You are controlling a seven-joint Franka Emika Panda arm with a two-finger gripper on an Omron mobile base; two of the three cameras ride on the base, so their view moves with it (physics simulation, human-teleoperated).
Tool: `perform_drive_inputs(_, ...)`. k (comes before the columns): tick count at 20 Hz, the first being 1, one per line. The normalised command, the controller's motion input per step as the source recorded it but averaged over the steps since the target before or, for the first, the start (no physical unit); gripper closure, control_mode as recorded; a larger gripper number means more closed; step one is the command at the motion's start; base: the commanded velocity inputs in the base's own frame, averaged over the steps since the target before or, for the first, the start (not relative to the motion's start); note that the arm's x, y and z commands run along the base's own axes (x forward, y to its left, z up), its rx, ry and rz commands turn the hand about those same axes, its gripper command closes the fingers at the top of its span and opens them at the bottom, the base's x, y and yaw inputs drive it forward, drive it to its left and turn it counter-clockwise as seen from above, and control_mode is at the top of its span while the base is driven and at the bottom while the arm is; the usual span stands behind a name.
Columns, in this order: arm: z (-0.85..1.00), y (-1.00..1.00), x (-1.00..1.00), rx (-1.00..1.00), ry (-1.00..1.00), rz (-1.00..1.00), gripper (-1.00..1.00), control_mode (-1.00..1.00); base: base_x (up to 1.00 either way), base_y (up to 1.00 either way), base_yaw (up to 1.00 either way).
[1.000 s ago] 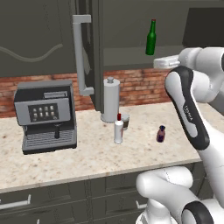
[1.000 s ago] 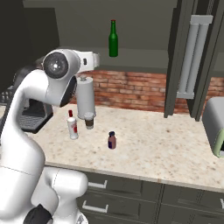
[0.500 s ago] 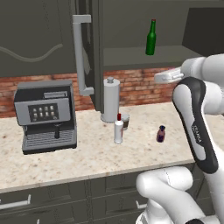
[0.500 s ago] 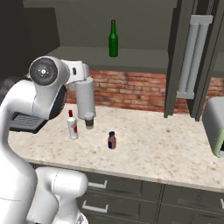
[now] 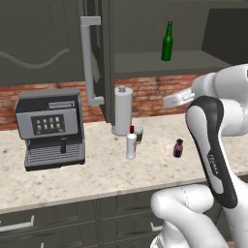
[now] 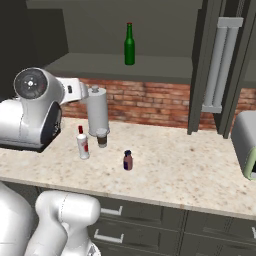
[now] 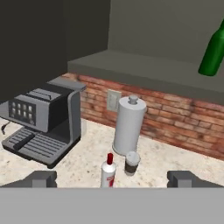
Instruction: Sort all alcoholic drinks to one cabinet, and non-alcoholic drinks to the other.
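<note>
Left base view: green bottle point(image 5: 167, 41) upright on open cabinet shelf point(image 5: 164, 62); white bottle point(image 5: 131, 143), coffee cup point(image 5: 139, 134), purple bottle point(image 5: 178, 148) on table point(image 5: 97, 169).
Right base view: purple bottle point(image 6: 128, 160) apart, right of white bottle point(image 6: 82, 143).
Hand view: claw point(image 7: 113, 179) wide open, empty, above table.

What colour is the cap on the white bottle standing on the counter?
Red. The white bottle has a red cap, clearest in the hand view.

Kitchen: coffee machine point(image 5: 51, 127), cabinets point(image 5: 43, 43), counter point(image 6: 190, 170)
</note>
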Motion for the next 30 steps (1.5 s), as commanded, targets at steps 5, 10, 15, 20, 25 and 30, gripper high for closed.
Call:
perform_drive_inputs(5,-0.26,0.25,-0.01,-0.02,0.09,0.01,-1.00,-1.00,0.00,0.00,0.00)
perform_drive_inputs(10,-0.23,0.08,-0.02,0.00,0.07,0.03,-1.00,-1.00,0.00,0.00,0.00)
perform_drive_inputs(15,-0.25,0.03,-0.06,0.00,0.09,0.04,-1.00,-1.00,0.00,0.00,0.00)
perform_drive_inputs(20,-0.24,0.00,-0.07,0.00,0.08,0.03,-1.00,-1.00,0.00,0.00,0.00)
perform_drive_inputs(25,-0.21,0.01,-0.06,0.00,0.07,0.02,-1.00,-1.00,0.00,0.00,0.00)
perform_drive_inputs(30,-0.21,0.10,0.00,-0.02,0.07,0.03,-1.00,-1.00,0.00,0.00,0.00)
